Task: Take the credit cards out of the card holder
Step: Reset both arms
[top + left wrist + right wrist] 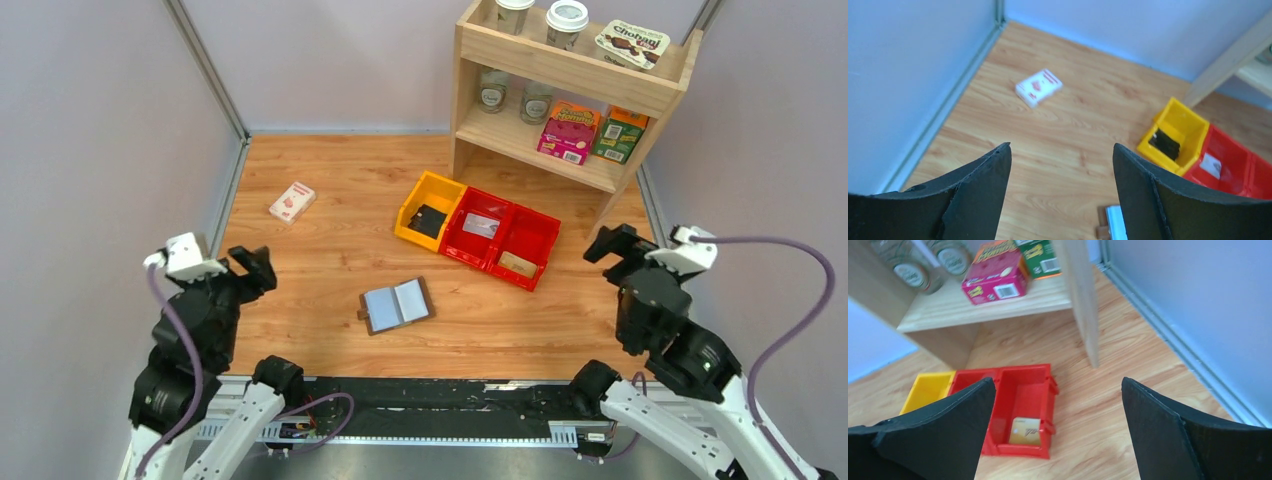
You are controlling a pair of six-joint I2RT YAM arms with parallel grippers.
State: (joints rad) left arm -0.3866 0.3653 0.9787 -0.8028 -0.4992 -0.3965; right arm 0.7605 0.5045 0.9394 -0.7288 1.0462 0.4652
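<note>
Card holder (pixel 397 305) lying open, well apart from left fingers (pixel 979 192), right fingers (pixel 1168 435); both pairs spread, empty.

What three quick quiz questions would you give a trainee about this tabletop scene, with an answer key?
1. True or false: the card holder lies opened flat on the table, with no bin touching it.
2. Which bin holds the dark card? A: the yellow bin. B: the middle red bin. C: the right-hand red bin.
3. Short answer: what lies alone towards the far left of the table?

Key: 1 true. 2 A. 3 the white-and-red box.
</note>
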